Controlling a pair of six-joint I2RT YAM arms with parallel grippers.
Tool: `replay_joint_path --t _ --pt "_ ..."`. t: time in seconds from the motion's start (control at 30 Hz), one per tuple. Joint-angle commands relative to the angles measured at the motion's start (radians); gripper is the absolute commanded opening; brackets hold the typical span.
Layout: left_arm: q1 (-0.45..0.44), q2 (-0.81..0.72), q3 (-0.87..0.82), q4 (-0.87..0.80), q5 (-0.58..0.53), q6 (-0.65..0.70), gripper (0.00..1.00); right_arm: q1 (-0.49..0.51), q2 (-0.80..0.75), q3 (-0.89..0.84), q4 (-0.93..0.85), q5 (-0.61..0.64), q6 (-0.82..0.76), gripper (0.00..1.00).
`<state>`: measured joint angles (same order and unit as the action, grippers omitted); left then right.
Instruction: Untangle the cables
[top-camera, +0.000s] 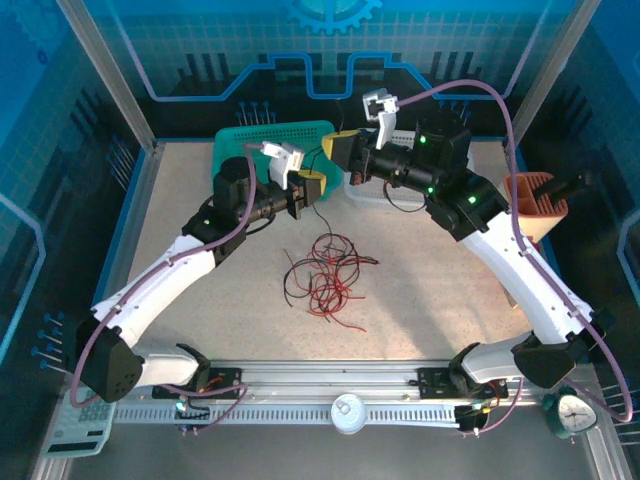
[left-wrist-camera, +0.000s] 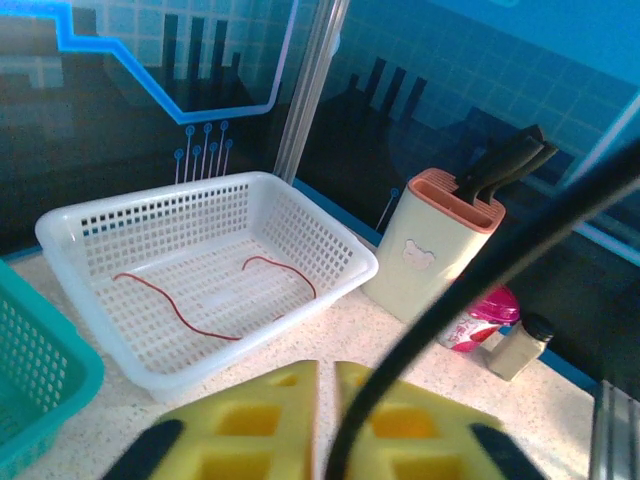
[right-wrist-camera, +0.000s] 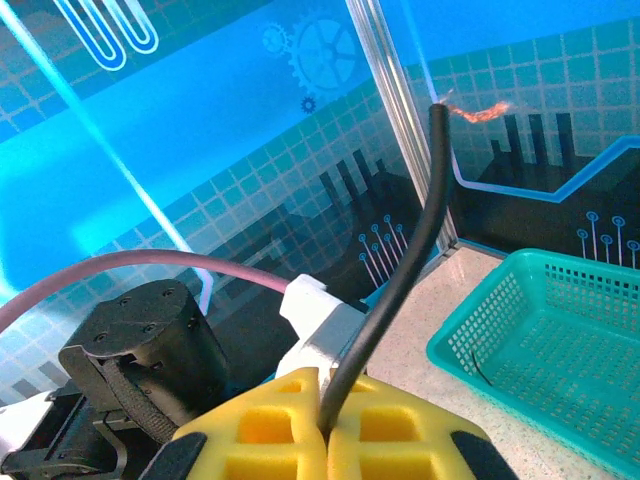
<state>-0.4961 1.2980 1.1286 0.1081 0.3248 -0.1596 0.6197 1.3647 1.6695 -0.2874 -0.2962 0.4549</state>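
R gripper (right-wrist-camera: 328, 428) clamped on black cable (right-wrist-camera: 405, 270).
Cable stands upright, bare copper tip; teal basket (right-wrist-camera: 470, 308) at right.

A robotics lab cell, shown by aluminium frame posts (top-camera: 105, 70), blue gear-and-circuit printed wall panels (top-camera: 200, 40) and a speckled counter (top-camera: 430, 290).

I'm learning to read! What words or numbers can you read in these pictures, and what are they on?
No words or numbers can be read.
Knife block: a bear face, no words.
Pink container: label blurred.
Calculator: keys too small.
Dial: numbers too small.
Gear sign on the wall: a picture, no writing.
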Motion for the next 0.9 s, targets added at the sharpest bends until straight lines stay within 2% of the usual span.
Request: replay_joint_path --t 0.0,0.07,0.3,0.6,0.77,0.87 --pt "-0.007 0.002 0.012 0.033 -0.039 -0.008 0.04 -0.024 -0.055 -0.013 0.024 -0.009 0.016 0.0" --pt "-0.007 -0.003 0.028 0.031 -0.057 -0.008 0.0 -0.039 -0.072 -0.053 0.036 -0.005 0.027 0.0" --pt "-0.006 -0.029 0.091 0.033 -0.078 -0.029 0.0 -0.092 -0.121 -0.206 0.071 -0.006 0.066 0.0" --pt "-0.008 -0.043 0.17 0.019 -0.074 -0.057 0.0 -0.11 -0.157 -0.331 0.065 0.005 0.065 0.24" --pt "-0.006 -0.045 0.195 0.0 -0.083 -0.049 0.0 -0.127 -0.197 -0.402 0.053 0.031 0.065 0.49" --pt "-0.006 -0.045 0.209 -0.012 -0.085 -0.044 0.0 -0.143 -0.221 -0.454 0.053 0.055 0.074 0.6"
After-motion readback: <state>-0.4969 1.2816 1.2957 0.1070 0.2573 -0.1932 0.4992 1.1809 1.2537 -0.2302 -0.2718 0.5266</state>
